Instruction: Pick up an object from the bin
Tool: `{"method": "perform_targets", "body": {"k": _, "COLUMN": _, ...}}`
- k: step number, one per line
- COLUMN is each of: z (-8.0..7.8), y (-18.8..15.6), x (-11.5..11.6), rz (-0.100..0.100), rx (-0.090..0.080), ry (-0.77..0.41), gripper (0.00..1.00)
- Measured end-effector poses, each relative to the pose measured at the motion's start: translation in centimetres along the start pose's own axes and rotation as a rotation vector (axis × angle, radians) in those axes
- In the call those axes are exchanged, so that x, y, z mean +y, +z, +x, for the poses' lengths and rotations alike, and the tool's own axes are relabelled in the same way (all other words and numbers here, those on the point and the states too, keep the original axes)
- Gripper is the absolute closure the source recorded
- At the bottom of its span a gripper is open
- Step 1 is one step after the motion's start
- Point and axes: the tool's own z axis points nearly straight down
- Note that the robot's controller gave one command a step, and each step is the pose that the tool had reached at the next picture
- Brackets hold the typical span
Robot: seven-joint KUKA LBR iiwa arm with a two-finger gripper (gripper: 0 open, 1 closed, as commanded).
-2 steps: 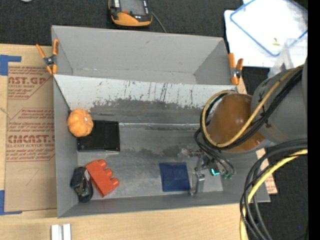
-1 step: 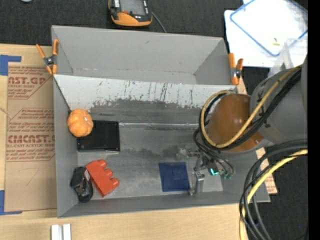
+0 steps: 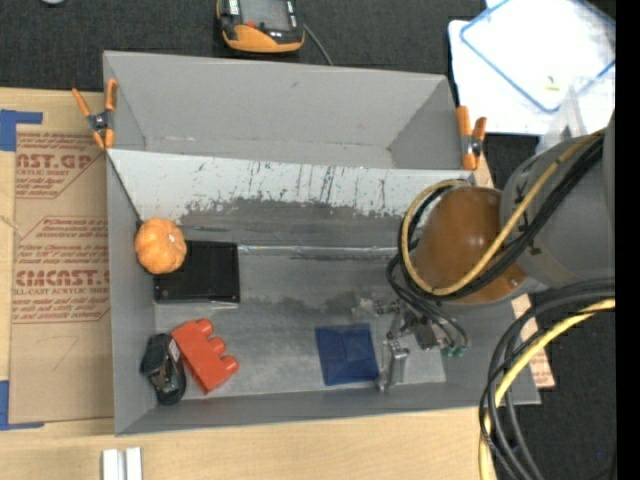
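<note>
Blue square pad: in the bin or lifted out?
In: the blue square pad lies flat on the bin floor, gripper at its right edge.

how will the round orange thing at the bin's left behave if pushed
The orange ball looks round, so it would probably roll. The black box beside it and the bin wall on its left might stop it.

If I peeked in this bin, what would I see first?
Probably the round orange thing by the left wall of the bin, touching a flat black box. Next, the red block in the near left corner, beside a small black thing. The gripper hangs by the right edge of a dark blue square at the near wall.
</note>
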Motion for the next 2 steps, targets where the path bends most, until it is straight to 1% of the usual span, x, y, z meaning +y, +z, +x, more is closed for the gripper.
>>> {"method": "perform_targets", "body": {"k": 1, "z": 0.04, "y": 0.07, "x": 0.02, "rz": 0.000, "rx": 0.001, "ry": 0.000, "gripper": 0.00}}
{"method": "perform_targets", "body": {"k": 2, "z": 0.04, "y": 0.08, "x": 0.03, "rz": 0.000, "rx": 0.001, "ry": 0.000, "gripper": 0.00}}
